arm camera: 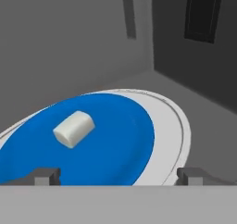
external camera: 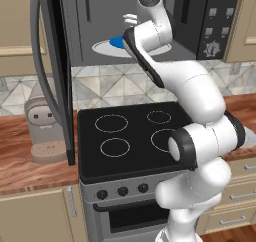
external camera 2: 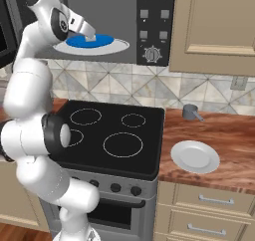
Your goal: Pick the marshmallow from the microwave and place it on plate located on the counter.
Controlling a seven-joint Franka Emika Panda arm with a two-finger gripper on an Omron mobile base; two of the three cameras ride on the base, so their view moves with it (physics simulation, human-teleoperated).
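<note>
The light is even and soft, with no glare. The inside of the microwave [external camera: 150,21] is dimmer and grey. All pictures are rendered and a little blurry; the hand view is grainy at its edges.

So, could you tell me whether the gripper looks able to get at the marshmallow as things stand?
Probably yes: the microwave door is open, the gripper is inside, fingers spread, and the marshmallow lies bare on the blue disc.

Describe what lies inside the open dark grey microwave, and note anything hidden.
Inside the dark grey microwave, a small white marshmallow lies on a bright blue round disc atop a translucent white turntable. The robot's arm covers part of the disc from both base views.
</note>
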